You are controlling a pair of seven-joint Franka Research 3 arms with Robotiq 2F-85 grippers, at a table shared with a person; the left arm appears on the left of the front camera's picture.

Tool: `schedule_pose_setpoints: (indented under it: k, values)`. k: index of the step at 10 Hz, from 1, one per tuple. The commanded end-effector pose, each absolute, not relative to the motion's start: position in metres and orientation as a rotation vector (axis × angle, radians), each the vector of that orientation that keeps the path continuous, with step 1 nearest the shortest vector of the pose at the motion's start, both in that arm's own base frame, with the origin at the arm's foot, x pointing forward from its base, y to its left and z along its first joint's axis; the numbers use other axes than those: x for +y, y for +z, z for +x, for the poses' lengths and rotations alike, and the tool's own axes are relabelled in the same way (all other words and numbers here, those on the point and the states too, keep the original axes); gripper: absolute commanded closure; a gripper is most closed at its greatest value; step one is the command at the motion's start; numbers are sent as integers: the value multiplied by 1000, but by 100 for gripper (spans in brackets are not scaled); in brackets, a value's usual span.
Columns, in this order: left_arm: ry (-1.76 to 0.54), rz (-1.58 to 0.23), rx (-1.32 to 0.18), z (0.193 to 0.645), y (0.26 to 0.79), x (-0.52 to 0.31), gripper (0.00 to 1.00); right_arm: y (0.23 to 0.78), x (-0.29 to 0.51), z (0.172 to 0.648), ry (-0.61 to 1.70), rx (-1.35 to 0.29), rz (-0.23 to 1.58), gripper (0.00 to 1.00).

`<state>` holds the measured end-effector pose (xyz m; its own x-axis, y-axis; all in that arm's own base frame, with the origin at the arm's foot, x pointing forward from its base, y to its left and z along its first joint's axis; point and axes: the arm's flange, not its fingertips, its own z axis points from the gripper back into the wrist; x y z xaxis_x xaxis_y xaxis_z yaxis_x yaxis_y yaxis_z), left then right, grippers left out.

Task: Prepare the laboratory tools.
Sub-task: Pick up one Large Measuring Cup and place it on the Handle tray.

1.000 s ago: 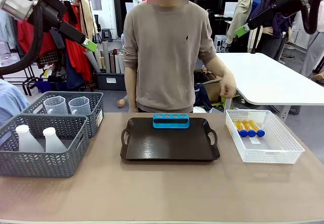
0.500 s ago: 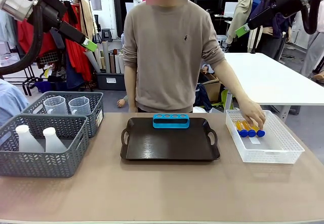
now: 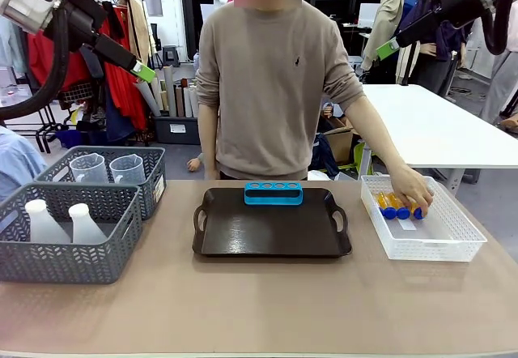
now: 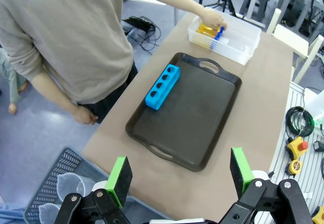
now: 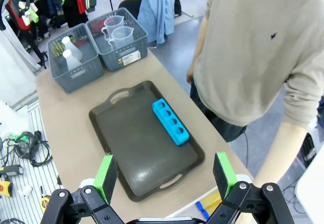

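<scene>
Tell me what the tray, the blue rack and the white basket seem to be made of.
The tray looks like dark glossy plastic: it reflects light. The blue rack seems to be matte moulded plastic. The white basket appears to be plastic mesh, with latticed walls.

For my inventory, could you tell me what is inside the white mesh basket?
Orange blue-capped tubes, three caps showing, with the person's hand over them; the hand hides the rest.

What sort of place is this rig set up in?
Likely a robotics test lab, not a wet lab: e-stop button and cables by the table, hung clothes and a white office table behind the person.
</scene>
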<state>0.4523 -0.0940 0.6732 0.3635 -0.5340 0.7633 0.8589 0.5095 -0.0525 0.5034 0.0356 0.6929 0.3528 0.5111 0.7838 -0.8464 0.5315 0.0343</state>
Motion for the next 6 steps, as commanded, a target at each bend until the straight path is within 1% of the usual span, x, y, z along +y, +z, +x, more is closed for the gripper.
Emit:
schedule_pose_setpoints:
  k: [1, 2, 3, 4, 6]
  values:
    - [-941, -491, -767, 453, 674, -93, 0, 694, 37, 502, 923, -812, 485, 0]
    - [-944, -493, -762, 452, 673, -94, 0, 694, 37, 502, 923, -812, 485, 0]
    - [-900, -279, -713, 462, 674, -92, 0, 694, 37, 502, 923, -812, 485, 0]
    - [-862, -204, -610, 473, 676, -88, 0, 694, 37, 502, 923, -812, 485, 0]
    - [-794, -79, -472, 489, 670, -75, 0, 694, 37, 502, 923, -812, 485, 0]
